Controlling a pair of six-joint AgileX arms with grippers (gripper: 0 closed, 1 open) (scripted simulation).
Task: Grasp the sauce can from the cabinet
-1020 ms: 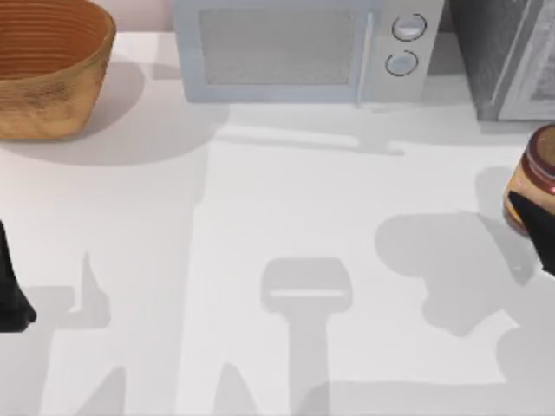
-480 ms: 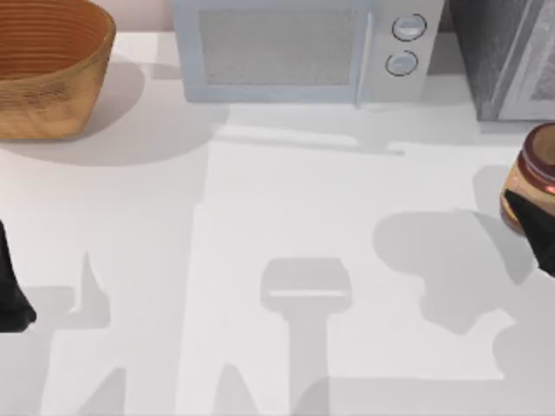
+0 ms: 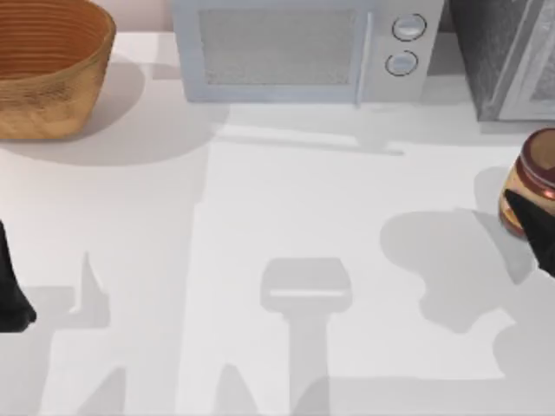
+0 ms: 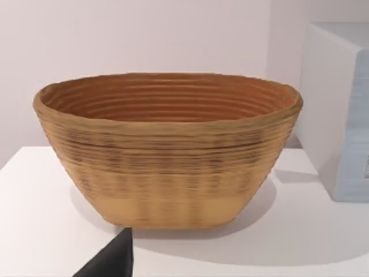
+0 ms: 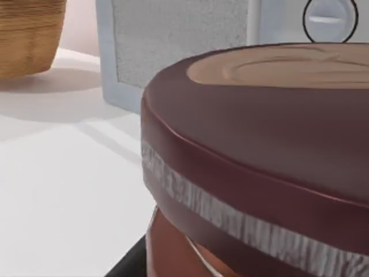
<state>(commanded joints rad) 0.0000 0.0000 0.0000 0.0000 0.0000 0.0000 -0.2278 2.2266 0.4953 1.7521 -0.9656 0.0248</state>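
**Q:** Where is the sauce can [image 3: 531,184], and what holds it?

**A:** It sits at the far right edge of the top view, above the white table [image 3: 286,199], just near of a grey cabinet [image 3: 507,56] in the far right corner. The right gripper [image 3: 536,227] shows as a black shape overlapping the can's near side. In the right wrist view the can [image 5: 259,167] looms very close, its dark maroon lid ringed by a grey ribbed band. Whether the fingers are closed on the can cannot be told from these views.

**Q:** What surrounds it?

**A:** A pale microwave [image 3: 303,48] with two round dials stands along the far edge, left of the cabinet; its door [image 5: 179,40] rises behind the can in the right wrist view. A large woven basket [image 3: 48,69] occupies the far left corner, well apart from the can. The table between them is bare except for shadows.

**Q:** And the left arm?

**A:** The left gripper [image 3: 10,286] is parked at the left edge, near of the basket. Its wrist view faces the basket [image 4: 167,150], with a black finger tip [image 4: 112,259] low in view. Its jaw state cannot be told.
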